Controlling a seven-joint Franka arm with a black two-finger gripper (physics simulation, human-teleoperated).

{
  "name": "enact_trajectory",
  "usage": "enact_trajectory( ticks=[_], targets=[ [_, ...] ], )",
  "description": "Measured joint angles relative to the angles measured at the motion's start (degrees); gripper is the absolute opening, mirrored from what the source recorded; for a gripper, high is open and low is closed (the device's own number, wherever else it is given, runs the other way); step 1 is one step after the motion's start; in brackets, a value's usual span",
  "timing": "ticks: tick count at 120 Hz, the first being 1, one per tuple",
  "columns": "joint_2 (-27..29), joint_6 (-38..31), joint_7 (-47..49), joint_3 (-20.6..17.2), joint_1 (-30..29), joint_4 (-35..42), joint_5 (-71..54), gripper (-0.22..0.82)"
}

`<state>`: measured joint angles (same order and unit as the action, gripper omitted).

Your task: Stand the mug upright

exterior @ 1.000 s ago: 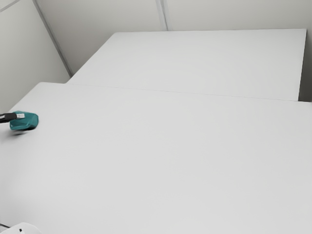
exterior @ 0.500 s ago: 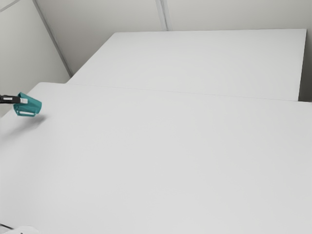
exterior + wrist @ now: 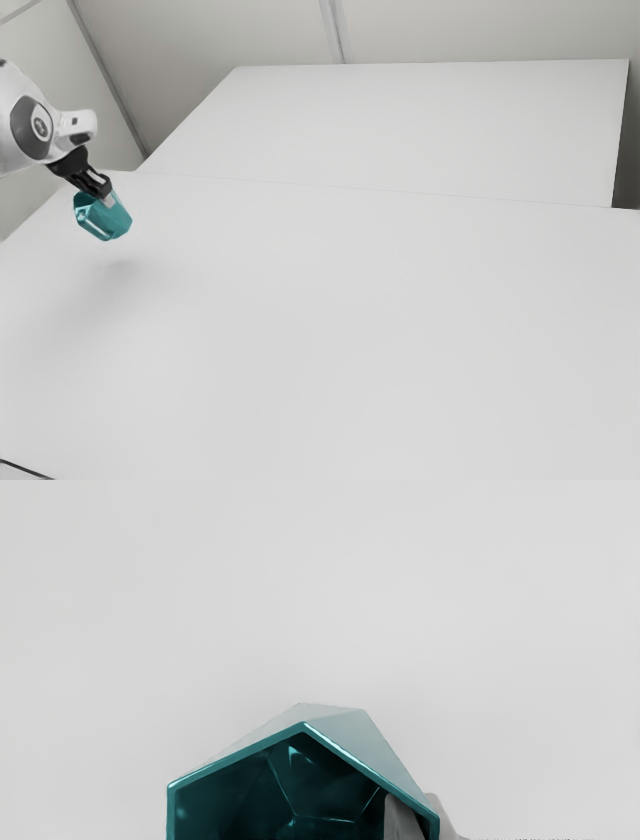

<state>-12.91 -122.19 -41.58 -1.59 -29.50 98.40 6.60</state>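
The white arm [image 3: 16, 130] enters at the exterior view's left, its black gripper [image 3: 107, 199] slanting downward, the grey-tipped fingers [image 3: 401, 821] drawn close together, a narrow gap between

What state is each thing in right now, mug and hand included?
Mug: held clear of the table, shadow below it; tilted, not upright; mouth open toward the wrist camera, a finger reaching inside.
Hand: shut on the mug's wall, one finger inside, one outside.
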Motion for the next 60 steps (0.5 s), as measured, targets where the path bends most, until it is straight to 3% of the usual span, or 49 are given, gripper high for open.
enact_trajectory(
  ticks=[26,60],
  targets=[
    [10.3,-1.5,20.7,0.0,8.6,13.1,-8.4,-0.18],
    [17.3,-2.5,46.4,-0.1,18.6,22.8,-11.7,-0.18]
  ],
)
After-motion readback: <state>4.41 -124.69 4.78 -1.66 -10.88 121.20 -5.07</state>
